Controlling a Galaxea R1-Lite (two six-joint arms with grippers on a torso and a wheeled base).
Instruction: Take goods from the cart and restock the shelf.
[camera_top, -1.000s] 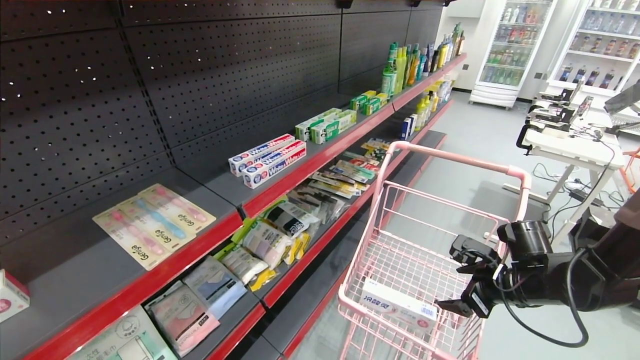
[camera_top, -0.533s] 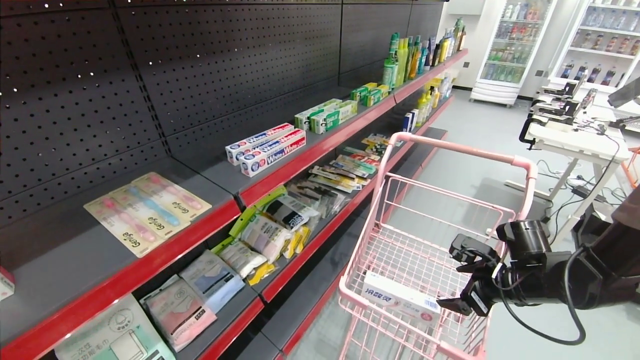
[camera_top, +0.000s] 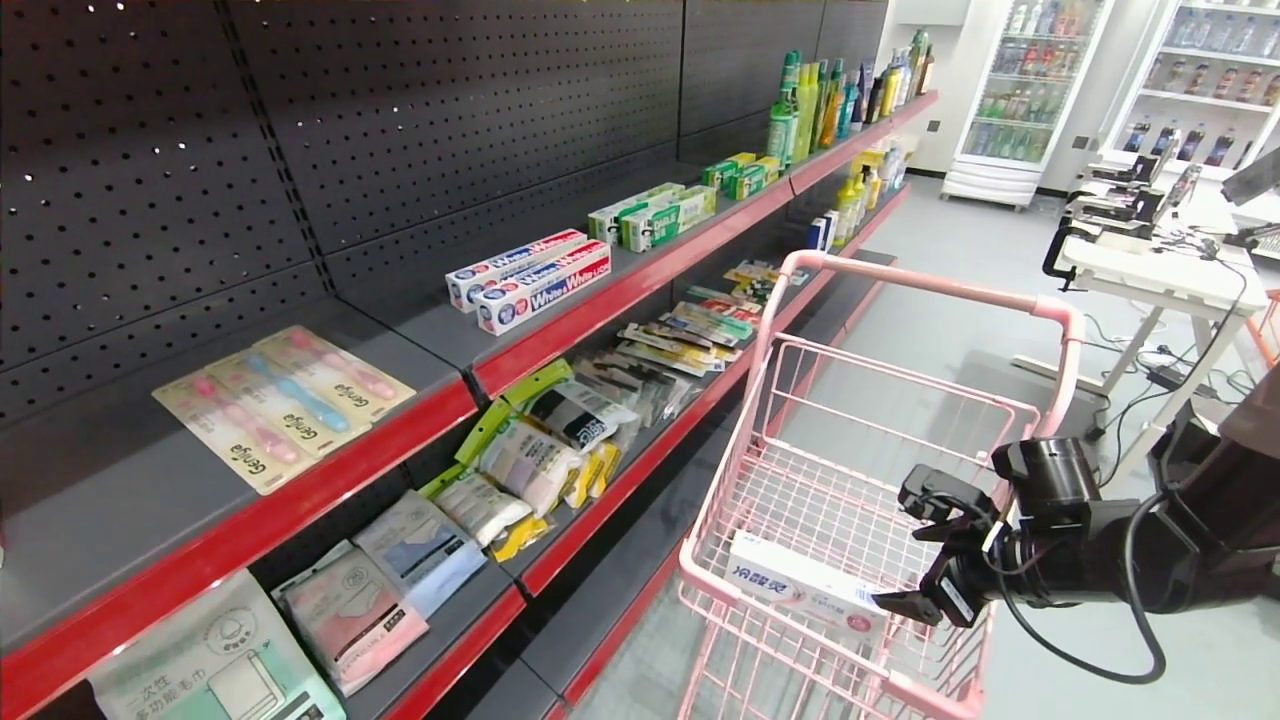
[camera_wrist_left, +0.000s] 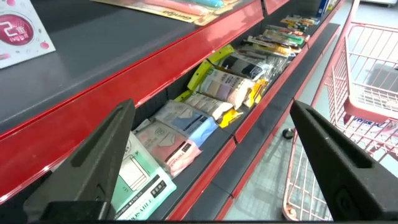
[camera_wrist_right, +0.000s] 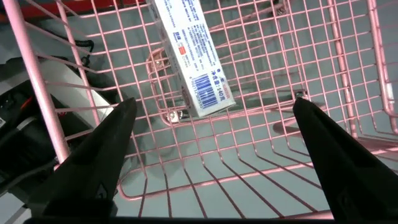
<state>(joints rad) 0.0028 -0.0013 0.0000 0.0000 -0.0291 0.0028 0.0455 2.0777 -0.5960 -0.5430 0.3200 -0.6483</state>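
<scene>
My right claw (camera_wrist_right: 212, 106) hangs released over the pink cart (camera_top: 922, 300), fingers spread wide, with the white carton (camera_top: 805, 598) lying flat on the wire floor directly beneath. It is the one item in the basket, resting near the end closest to me. My left claw (camera_wrist_left: 211, 107) is likewise released and grasping nothing, poised beside the red-edged shelf (camera_top: 600, 320).

The pick-up has not begun. To do it well, I judge, I should turn the wrist so the fingers straddle the carton's narrow width, not its length, and descend straight. The tips must stop short of the mesh, since they could snag between the wires. A light squeeze should do; thin card may dent.

The carton shows blue lettering on its top face, fine print along one side and a barcode at the end nearest my fingers. Up on the shelf, the long toothpaste boxes (camera_top: 530, 280) carry bold red-and-blue wordmarks, and the toothbrush blister packs (camera_top: 282, 400) bear a script logo.
</scene>
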